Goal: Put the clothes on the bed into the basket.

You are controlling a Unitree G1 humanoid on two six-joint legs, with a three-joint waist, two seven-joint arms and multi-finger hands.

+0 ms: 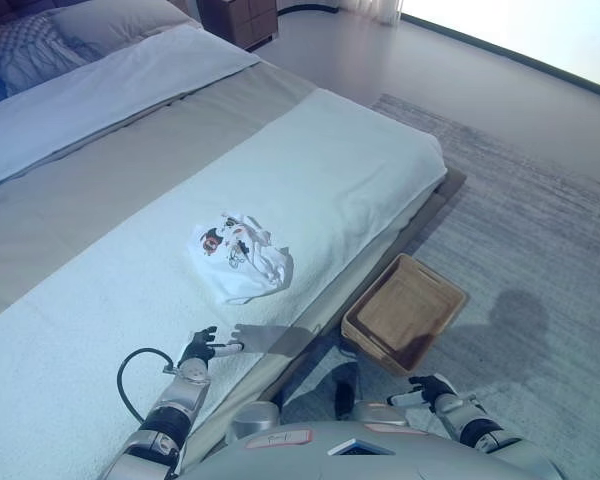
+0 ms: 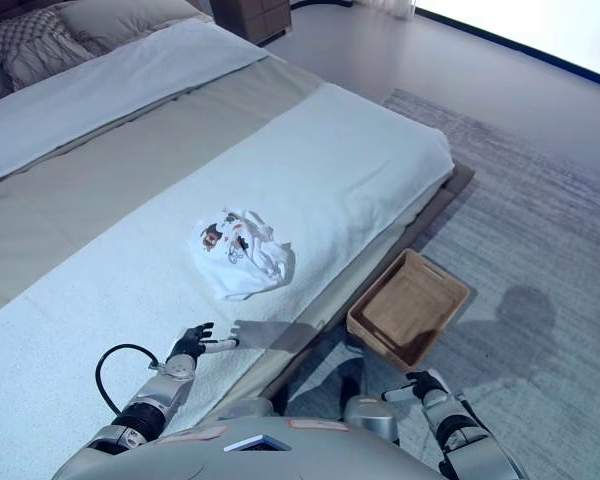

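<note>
A crumpled white garment (image 1: 240,257) with small coloured prints lies on the pale blanket in the middle of the bed (image 1: 330,160). My left hand (image 1: 205,347) hovers over the blanket near the bed's front edge, a short way below the garment, its fingers relaxed and open, holding nothing. On the rug beside the bed stands an empty brown woven basket (image 1: 405,312). My right hand (image 1: 428,389) hangs low over the rug just below the basket, fingers loosely extended and empty.
Pillows (image 1: 40,45) lie at the head of the bed, top left. A dark wooden nightstand (image 1: 242,18) stands beyond them. A grey rug (image 1: 540,260) covers the floor right of the bed, with bare floor (image 1: 460,70) behind it.
</note>
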